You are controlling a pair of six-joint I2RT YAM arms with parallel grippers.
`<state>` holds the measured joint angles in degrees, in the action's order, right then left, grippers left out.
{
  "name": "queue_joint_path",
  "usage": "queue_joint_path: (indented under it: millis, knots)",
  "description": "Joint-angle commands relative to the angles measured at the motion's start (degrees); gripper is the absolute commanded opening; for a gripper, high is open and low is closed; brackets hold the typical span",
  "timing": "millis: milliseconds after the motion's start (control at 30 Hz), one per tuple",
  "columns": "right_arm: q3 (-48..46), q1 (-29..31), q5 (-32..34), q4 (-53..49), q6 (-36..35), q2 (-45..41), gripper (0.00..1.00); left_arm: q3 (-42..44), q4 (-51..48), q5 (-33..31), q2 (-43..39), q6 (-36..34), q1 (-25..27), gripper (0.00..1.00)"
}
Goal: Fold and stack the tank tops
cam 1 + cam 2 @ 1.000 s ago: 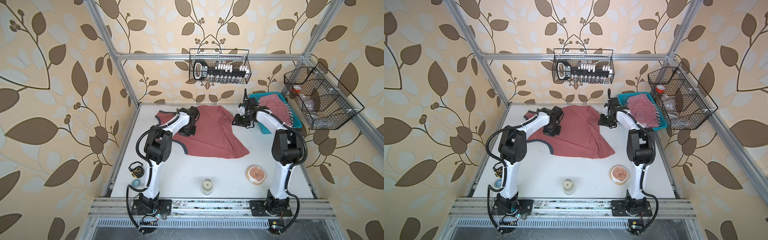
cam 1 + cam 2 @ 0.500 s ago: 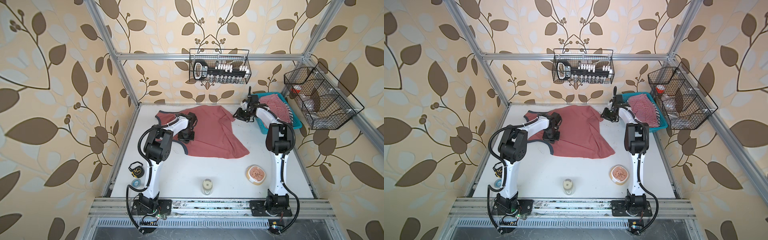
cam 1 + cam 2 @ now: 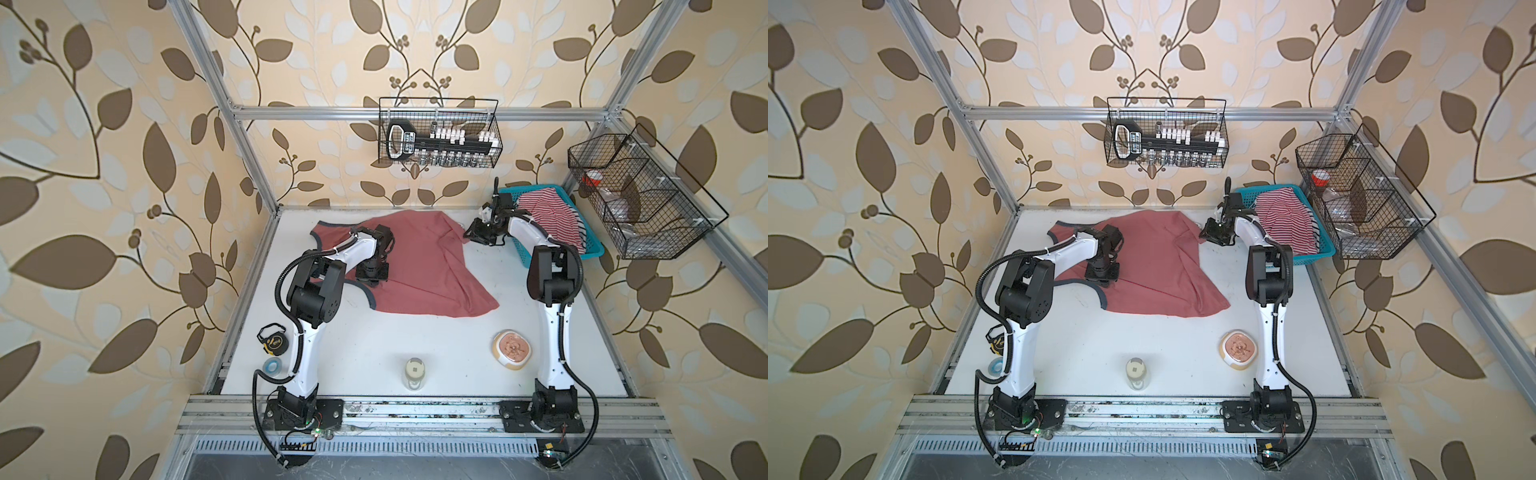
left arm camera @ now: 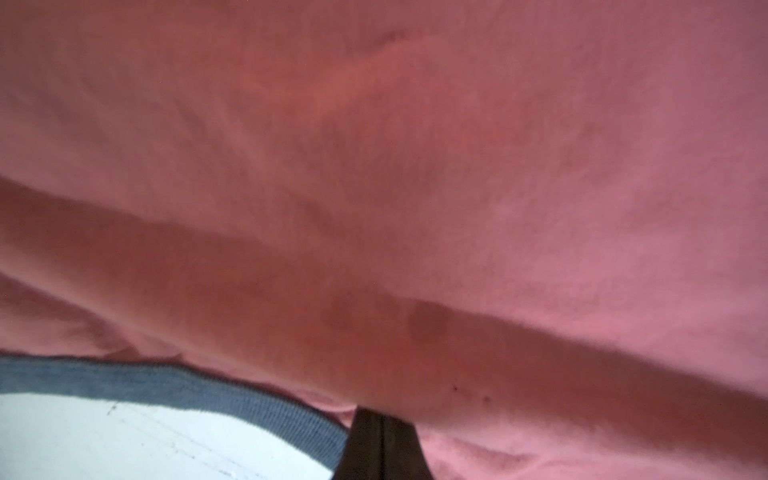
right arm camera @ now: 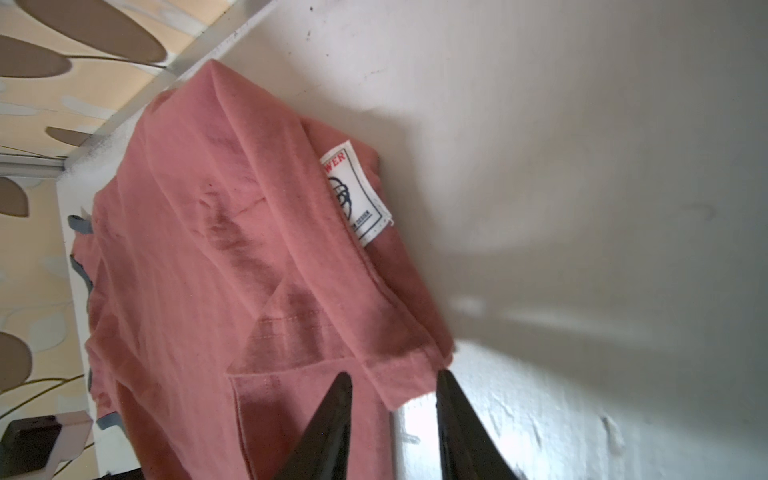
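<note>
White tabletop [image 3: 374,345] inside a leaf-papered booth framed in aluminium. Nearest the front rail: a lidded glass jar [image 3: 414,371] and a tan bowl [image 3: 512,349] with pinkish contents. By the left arm's base, a yellow-and-black tape measure [image 3: 274,343] and a blue tape roll [image 3: 272,366].

Farther in, spread rumpled across mid-table with its plain side up: brick-red tank top [image 3: 428,266], trimmed in grey-blue. Pressed onto its armhole side, left gripper [image 3: 371,272], clenched tight, fingers [image 4: 376,449] ending under a ridge of cloth in the left wrist view. Cannot tell whether any fabric is pinched. At the far hem corner, right gripper [image 5: 395,376], jaws parted and straddling that corner, nothing clamped yet.

Close to that hem, a sewn-in white label [image 5: 357,195]: red letters "WER" legible, their start hidden by a fold, a blue globe-like emblem below, small print too fine to read. No "1973" print on show.

Beyond, at back right, red-and-white striped tank top [image 3: 548,216], heaped in a teal basket [image 3: 582,254].

Judged barely begun: no fold made, nothing stacked, both folds and the stacking left to do.

Farthest back, a wall-hung wire rack [image 3: 438,133] of black-and-white tools.
</note>
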<state>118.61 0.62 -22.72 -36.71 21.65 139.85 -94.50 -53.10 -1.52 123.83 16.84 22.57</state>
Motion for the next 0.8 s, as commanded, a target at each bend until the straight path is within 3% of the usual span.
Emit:
queue_joint_path:
  millis: [0,233,400,767]
  knots:
    - [1.86,-0.18,3.29,-1.89,-1.56,0.69,0.36,2.68,-0.96,2.62,1.26,0.78,0.81,0.0]
    - [3.19,-0.3,1.36,-1.03,-0.89,2.39,0.35,3.29,-0.78,2.62,1.17,0.83,0.81,0.0]
    - [3.96,-0.47,-0.74,0.05,0.31,2.88,0.25,3.3,-0.78,2.76,1.4,0.91,0.81,0.0]
    - [4.61,-0.62,-0.25,-1.83,-0.73,3.84,0.34,3.2,-0.86,3.18,1.79,0.9,0.81,0.0]
